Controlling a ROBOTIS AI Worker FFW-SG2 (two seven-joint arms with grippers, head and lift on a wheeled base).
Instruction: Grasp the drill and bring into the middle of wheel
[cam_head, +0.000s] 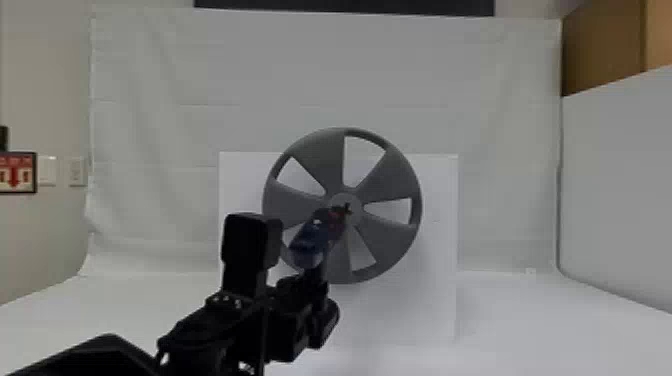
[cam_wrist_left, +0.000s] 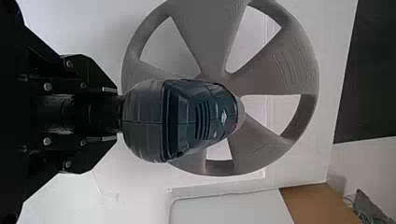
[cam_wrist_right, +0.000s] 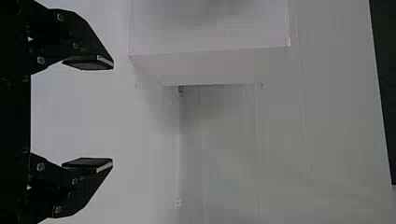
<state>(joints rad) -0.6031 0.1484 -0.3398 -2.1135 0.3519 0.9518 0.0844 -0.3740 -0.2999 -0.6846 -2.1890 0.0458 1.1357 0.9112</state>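
Your left jaws pinch the dark-blue plastic drill (cam_head: 307, 245), aimed toward the middle of the round grey plastic wheel (cam_head: 390, 180); right jaws spread.

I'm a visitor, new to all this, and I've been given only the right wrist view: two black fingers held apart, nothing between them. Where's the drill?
Observer: The left wrist view shows the drill gripped at its dark handle by the left arm's tool.
Visitor: Oh! And what about this wheel everyone mentions?
Observer: In the head view, the grey wheel is upright, in front of a white board.
Visitor: So has the drill got to the middle?
Observer: In the head view, the drill's tip lines up over the wheel's hub; I can't tell whether they touch.
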